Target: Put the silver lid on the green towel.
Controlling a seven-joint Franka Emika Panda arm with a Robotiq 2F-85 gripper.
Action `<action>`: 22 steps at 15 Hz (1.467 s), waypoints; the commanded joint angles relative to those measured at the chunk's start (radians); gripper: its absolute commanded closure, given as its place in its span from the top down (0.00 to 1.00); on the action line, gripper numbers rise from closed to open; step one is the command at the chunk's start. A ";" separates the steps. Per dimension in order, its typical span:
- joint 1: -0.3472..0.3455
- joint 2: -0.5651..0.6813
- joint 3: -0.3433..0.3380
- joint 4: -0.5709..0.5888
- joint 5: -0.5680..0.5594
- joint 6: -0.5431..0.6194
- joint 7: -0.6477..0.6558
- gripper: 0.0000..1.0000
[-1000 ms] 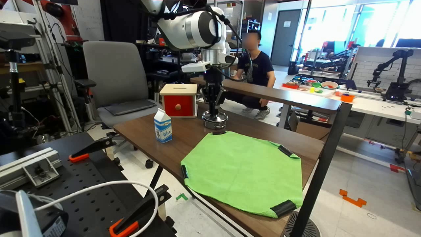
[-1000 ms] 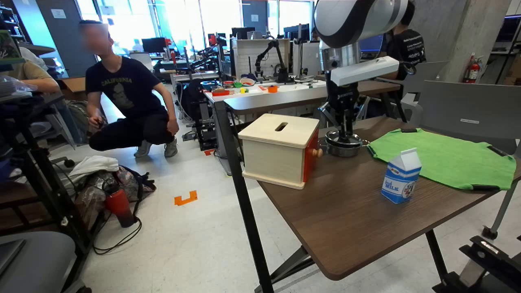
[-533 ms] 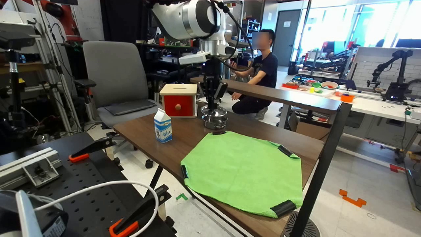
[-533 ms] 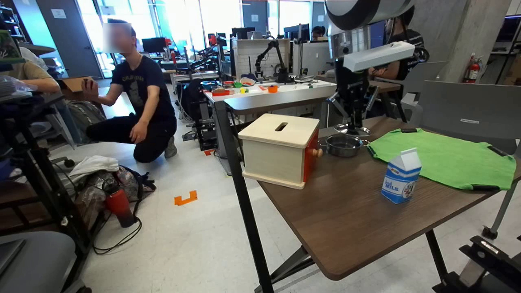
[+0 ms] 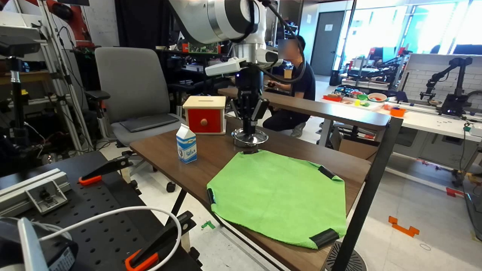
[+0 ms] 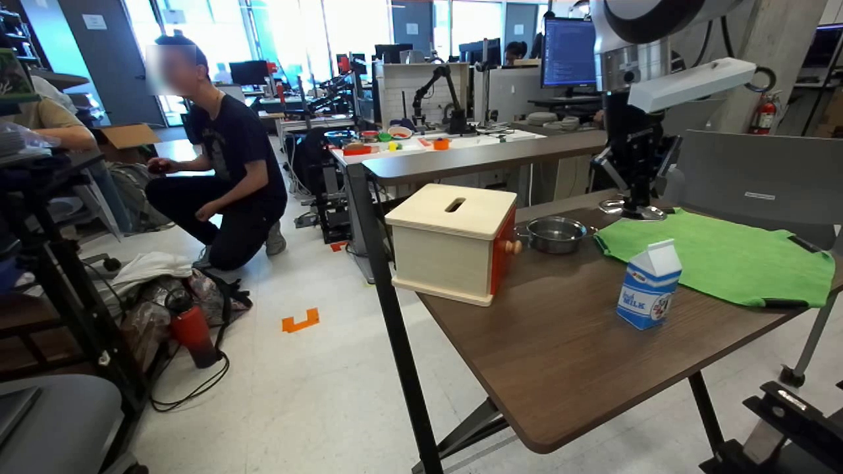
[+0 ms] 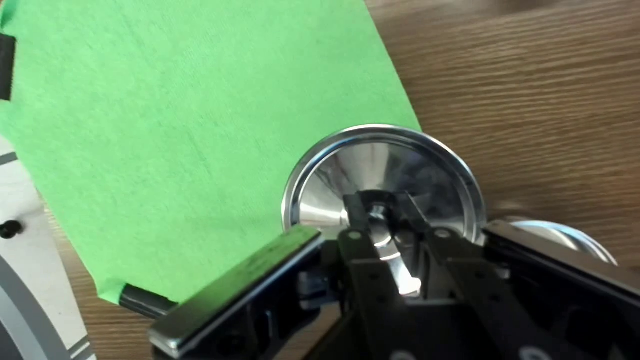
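wrist view shows the gripper [image 7: 382,212] clasping the silver lid [image 7: 372,162] at its centre, partly in front of the green towel [image 7: 200,145].

The setting was a robotics laboratory: a black robot arm [image 5: 460,82], perforated plate [image 5: 113,237] and computer monitor [image 6: 568,51] (lit blue) identified it.

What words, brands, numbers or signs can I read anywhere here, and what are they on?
"MILK": on the blue-and-white carton.
Too small or blurred to read: the carton's smaller print, door notices, monitor text, chair label, fire extinguisher label, black device's label.
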 commanded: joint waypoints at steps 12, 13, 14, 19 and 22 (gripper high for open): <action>-0.046 -0.078 -0.099 -0.239 -0.107 0.100 0.149 0.05; -0.045 -0.069 -0.098 -0.234 -0.101 0.099 0.164 0.05; -0.044 -0.062 -0.099 -0.233 -0.099 0.099 0.180 0.05; -0.034 -0.020 -0.103 -0.219 -0.101 0.090 0.228 0.05; -0.030 -0.006 -0.102 -0.216 -0.094 0.083 0.241 0.05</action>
